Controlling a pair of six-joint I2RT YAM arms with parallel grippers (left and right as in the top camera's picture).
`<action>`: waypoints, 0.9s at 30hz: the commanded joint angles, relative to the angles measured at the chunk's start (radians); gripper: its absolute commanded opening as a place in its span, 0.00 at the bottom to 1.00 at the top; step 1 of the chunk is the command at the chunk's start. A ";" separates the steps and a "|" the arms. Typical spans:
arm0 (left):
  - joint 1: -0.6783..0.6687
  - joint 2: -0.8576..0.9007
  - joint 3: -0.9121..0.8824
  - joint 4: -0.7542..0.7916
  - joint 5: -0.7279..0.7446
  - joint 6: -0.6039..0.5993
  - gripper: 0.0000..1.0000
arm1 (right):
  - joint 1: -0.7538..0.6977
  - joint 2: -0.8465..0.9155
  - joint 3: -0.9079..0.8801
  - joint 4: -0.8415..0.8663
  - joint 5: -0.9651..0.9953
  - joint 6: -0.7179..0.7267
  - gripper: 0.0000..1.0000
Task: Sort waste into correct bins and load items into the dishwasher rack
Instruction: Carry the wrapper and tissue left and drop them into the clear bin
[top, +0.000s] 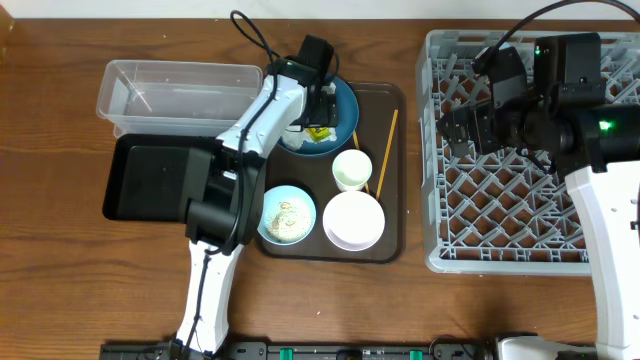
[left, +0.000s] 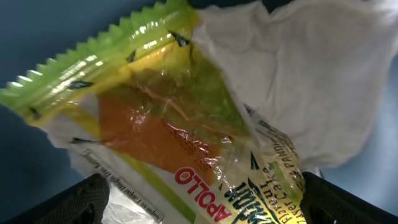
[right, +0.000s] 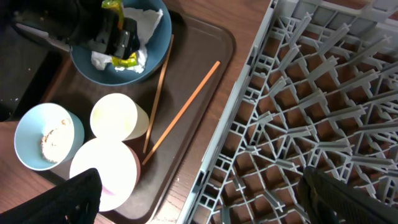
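From above, the clear tub and black tray sit at the far left, tub behind tray. My own wrist hides most of the dark-blue plate at the back of the brown serving tray. Only a yellow-green scrap of the snack wrapper shows past it, at the plate's near edge.

In the wrist view the wrapper fills the frame and is cut off at the bottom. Its long axis runs from the green crimped seal at upper left down to lower right, with the print upside down. The napkin lies crumpled against its upper right side.

My left gripper is right over the wrapper with its jaws spread wide, one dark tip in each lower corner. I cannot tell whether either tip touches the foil.

The light-blue bowl holds the rice scraps. The white cup and white bowl stand just right of it.

The chopsticks lie flat on the tray, running near to far. Their far ends splay apart and lean right, while their near ends end close together beside the cup and white bowl.

The dishwasher rack is cropped at the right.

My right gripper hangs above the rack's left edge, jaws wide apart and holding nothing. From overhead it is only a dark tangle.
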 joint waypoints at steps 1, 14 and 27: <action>-0.001 -0.009 0.003 -0.002 -0.008 -0.017 0.99 | 0.016 0.002 0.019 0.002 -0.010 0.014 0.99; -0.005 -0.008 -0.051 0.021 -0.008 -0.017 0.39 | 0.016 0.002 0.019 0.003 -0.010 0.014 0.97; 0.000 -0.171 0.012 -0.044 0.045 -0.016 0.06 | 0.016 0.002 0.019 0.003 -0.010 0.014 0.95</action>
